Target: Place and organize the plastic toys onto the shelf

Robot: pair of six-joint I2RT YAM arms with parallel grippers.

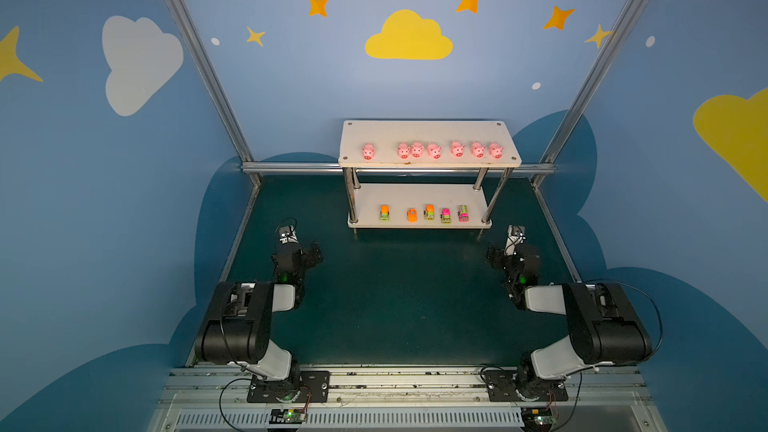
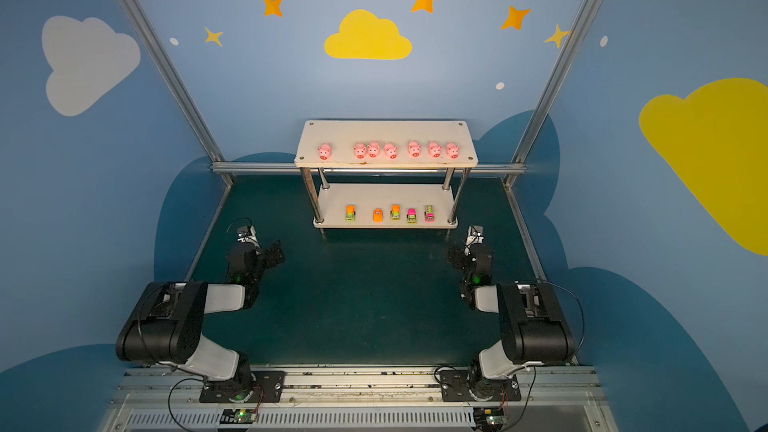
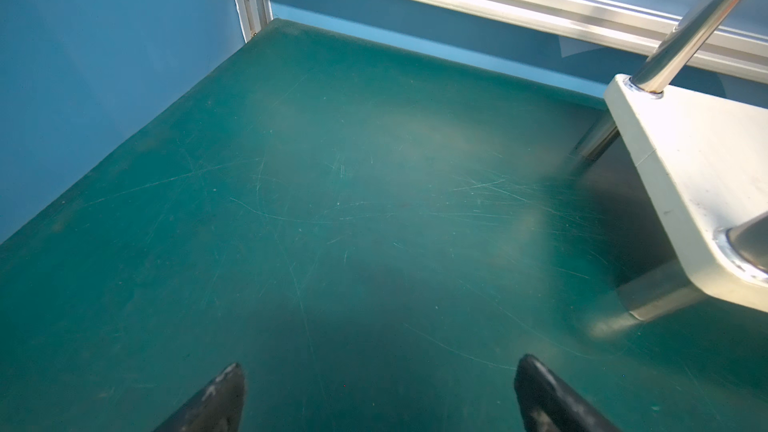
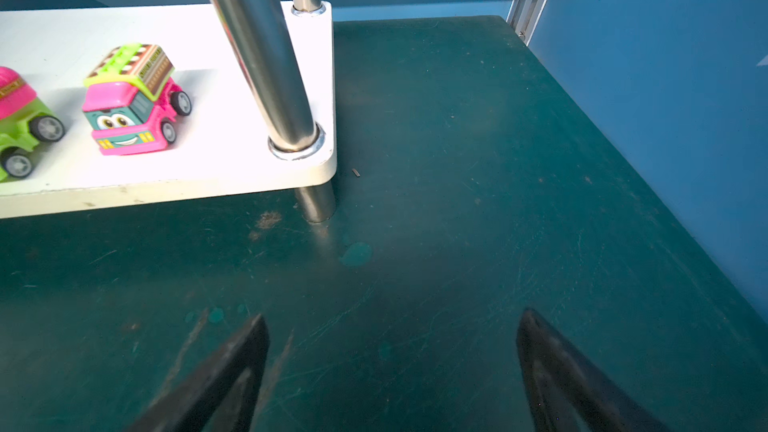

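While both arms crouch folded, left pincer point(image 3: 380, 361) and right pincer point(image 4: 393, 314) wide open, empty, we count seven pigs point(image 1: 434, 150), five vehicles point(image 1: 429, 212) beyond them.

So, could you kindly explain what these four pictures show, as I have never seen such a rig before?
Two wide pictures come from two cameras overhead; two come from cameras on the wrists. The machine is a left arm and a right arm at a green table. The shelf holds seven pigs above and five toy vehicles below. The left end effector and right end effector are open, holding nothing.
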